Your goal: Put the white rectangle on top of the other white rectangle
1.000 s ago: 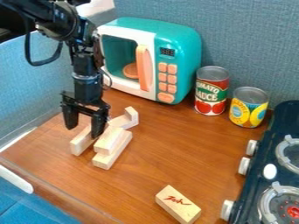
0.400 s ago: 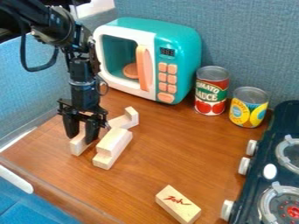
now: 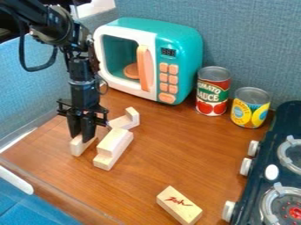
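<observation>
- Black gripper (image 3: 80, 139), jaws clenched on the left wooden block (image 3: 77, 147).
- Grasping step apparently underway; next, lift and carry right, likely onto stacked blocks (image 3: 113, 143).

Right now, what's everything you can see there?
Stacked wooden blocks: two, pale, left of centre
Single wooden block: one, pale, below jaws
Angled wooden piece: one, pale, behind stack
Red-marked wooden block: one, pale, front
Toy microwave: one, teal-white, back
Red-green metal can: one, back
Yellow-blue metal can: one, right of it
Toy stove: one, black, right
Wooden counter: one, brown, underneath
Robot arm: one, black, upper left
Jaws: one pair, black, left
</observation>
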Controlling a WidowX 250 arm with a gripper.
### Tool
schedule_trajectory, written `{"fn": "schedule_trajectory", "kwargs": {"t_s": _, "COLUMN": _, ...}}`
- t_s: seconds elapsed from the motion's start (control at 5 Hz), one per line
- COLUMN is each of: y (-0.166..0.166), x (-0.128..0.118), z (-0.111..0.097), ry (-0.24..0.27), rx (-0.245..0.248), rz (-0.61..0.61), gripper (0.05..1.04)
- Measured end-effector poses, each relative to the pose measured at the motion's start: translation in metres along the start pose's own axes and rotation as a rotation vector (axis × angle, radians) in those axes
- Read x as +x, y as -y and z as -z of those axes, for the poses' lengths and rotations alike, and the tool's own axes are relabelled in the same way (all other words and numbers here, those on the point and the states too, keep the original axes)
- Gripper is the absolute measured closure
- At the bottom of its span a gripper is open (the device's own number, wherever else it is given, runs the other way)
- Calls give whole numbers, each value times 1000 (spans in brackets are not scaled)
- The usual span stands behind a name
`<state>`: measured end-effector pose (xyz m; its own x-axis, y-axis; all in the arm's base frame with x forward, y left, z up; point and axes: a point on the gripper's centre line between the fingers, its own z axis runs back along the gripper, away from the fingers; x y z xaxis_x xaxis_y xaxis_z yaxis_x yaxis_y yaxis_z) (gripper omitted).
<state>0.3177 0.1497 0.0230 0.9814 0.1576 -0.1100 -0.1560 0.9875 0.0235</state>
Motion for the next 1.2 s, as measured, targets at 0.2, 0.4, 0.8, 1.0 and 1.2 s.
{"fn": "schedule_trajectory", "kwargs": {"t_s": 0.2, "y": 4, "x": 0, "z": -1, "ry": 3, "rx": -19, "rz": 1, "gripper": 828}}
{"fn": "schedule_trajectory", "kwargs": {"t_s": 0.4, "y": 17, "x": -7, "z": -46, "ry": 128, "rx": -42, "rz": 1, "gripper": 828}}
{"fn": "schedule_trajectory", "kwargs": {"t_s": 0.8, "y": 43, "x": -22, "z": -93, "ry": 265, "rx": -63, "rz": 74, "gripper": 828}}
{"fn": "schedule_trajectory", "kwargs": {"t_s": 1.0, "y": 72, "x": -14, "z": -87, "ry": 233, "rx": -17, "rz": 178, "gripper": 828}}
{"fn": "schedule_trajectory", "kwargs": {"t_s": 1.2, "y": 76, "x": -1, "z": -60, "ry": 176, "rx": 3, "rz": 187, "gripper": 828}}
